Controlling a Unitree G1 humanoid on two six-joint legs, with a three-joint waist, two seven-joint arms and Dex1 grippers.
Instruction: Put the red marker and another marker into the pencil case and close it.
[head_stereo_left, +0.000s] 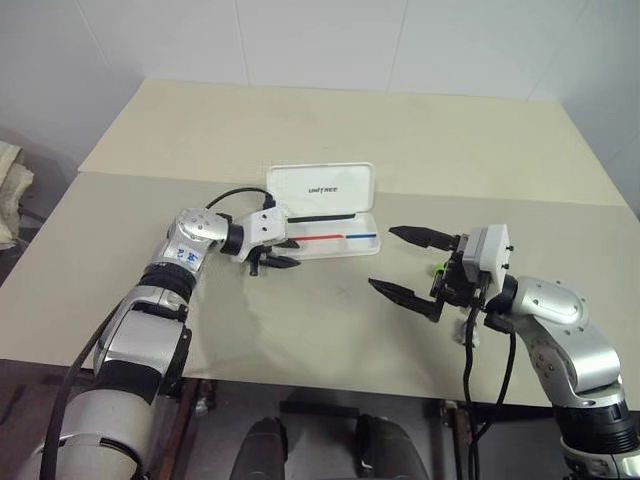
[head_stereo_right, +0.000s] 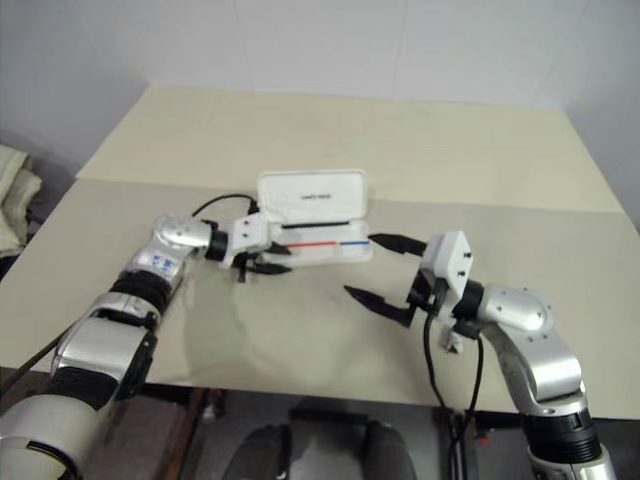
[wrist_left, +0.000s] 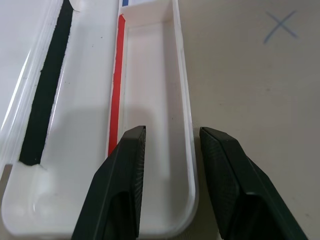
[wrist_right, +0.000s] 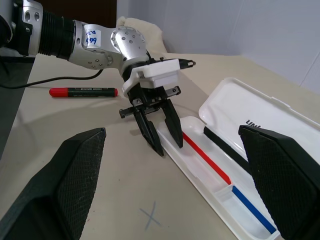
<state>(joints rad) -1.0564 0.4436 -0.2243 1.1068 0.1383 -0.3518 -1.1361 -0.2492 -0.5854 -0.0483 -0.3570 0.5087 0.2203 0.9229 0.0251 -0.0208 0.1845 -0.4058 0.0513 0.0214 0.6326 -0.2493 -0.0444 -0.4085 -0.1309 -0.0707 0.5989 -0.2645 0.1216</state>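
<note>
The white pencil case (head_stereo_left: 335, 243) lies open mid-table, its lid (head_stereo_left: 322, 187) standing up behind and a red and blue stripe along its tray. My left gripper (head_stereo_left: 285, 254) hovers at the case's left end. Its fingers (wrist_left: 131, 150) are apart and empty, straddling the tray's front wall (wrist_left: 186, 115). The red marker (wrist_right: 82, 91) lies on the table beyond the left arm, away from the case. My right gripper (head_stereo_left: 382, 258) stands wide open and empty to the right of the case. A lime-green bit of the other marker (head_stereo_left: 437, 268) peeks out behind it.
A blue X mark (wrist_right: 150, 217) is drawn on the beige table (head_stereo_left: 330, 330) in front of the case. A black cable (head_stereo_left: 235, 193) loops from the left wrist. The table's front edge runs near both arms, and a white wall stands behind.
</note>
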